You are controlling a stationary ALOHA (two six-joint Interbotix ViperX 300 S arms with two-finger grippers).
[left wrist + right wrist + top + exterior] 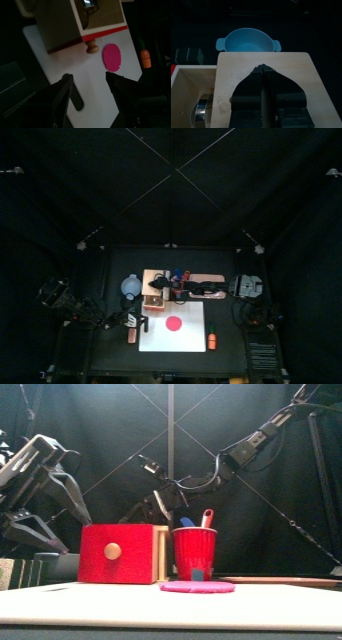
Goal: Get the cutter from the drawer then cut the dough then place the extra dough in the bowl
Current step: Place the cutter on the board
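One drawer [134, 562] open, knob [91, 47] pointing frontward, cutter [201, 111] lying inside

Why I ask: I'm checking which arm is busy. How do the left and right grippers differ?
The left gripper has open jaws; the right gripper has shut ones. The left hangs over the white board, the right over the wooden box, above its top. Both hold nothing.

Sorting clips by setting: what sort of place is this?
Likely a robot test booth staged as a toy kitchen: black curtains behind, a white cutting board with pink dough, a blue-grey bowl.
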